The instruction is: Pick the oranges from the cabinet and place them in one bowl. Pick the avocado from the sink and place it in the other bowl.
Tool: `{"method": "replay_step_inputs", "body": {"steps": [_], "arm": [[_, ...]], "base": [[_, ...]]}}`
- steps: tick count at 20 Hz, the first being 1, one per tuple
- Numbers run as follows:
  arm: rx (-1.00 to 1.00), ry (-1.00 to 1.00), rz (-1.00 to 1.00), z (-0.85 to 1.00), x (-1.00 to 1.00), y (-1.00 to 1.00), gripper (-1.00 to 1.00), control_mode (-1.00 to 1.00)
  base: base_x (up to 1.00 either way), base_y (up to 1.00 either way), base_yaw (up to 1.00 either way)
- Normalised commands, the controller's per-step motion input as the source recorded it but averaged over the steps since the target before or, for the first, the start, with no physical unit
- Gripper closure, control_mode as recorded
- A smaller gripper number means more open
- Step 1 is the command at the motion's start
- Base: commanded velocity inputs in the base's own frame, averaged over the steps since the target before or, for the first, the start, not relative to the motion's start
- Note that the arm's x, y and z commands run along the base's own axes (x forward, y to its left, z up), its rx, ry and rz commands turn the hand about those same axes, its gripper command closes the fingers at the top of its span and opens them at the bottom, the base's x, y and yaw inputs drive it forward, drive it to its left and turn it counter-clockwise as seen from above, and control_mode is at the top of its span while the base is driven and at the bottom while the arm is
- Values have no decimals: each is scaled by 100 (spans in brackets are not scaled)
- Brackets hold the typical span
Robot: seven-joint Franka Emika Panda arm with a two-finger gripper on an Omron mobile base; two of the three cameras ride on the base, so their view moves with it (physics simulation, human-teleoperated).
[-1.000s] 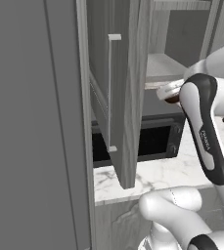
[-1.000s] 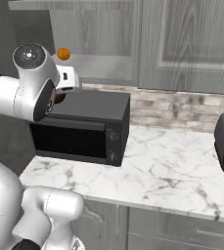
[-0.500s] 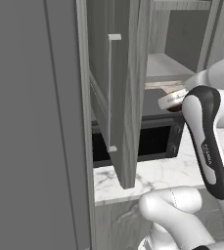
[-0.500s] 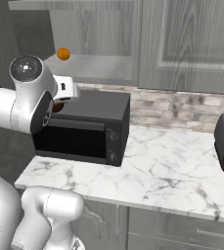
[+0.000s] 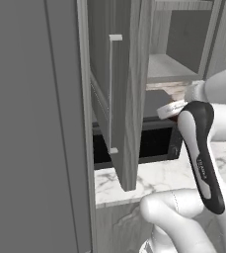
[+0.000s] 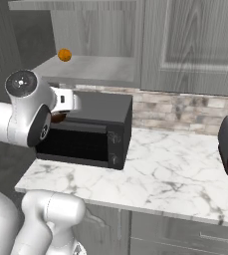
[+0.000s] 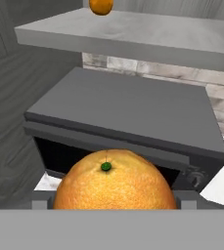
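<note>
tool (image 7: 113, 202) grips orange (image 7: 114, 180) | right base: second orange (image 6: 64, 55) on cabinet shelf (image 6: 93, 69)

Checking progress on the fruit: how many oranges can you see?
2: one orange between the gripper's jaws before the microwave; the other orange sits on the cabinet shelf.

We see a bright round orange fruit (image 7: 114, 180) with a small green stem dot, a second orange ball (image 6: 64, 55) on the grey wood-grain cabinet shelf (image 6: 93, 69), a dark charcoal microwave (image 6: 93, 130), and a white grey-veined marble surface (image 6: 170, 174).
</note>
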Motion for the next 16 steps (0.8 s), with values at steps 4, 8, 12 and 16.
{"method": "replay_step_inputs", "body": {"steps": [4,8,12,16], "arm": [[0,0,-12,-17,-2,0,100,-100],[0,-1,-15,-15,-1,0,100,-100],[0,-3,-15,-15,-1,0,100,-100],[0,-4,-12,-11,-6,-2,100,-100]], "base": [[0,0,0],[0,0,0],[0,0,0],[0,0,0]]}}
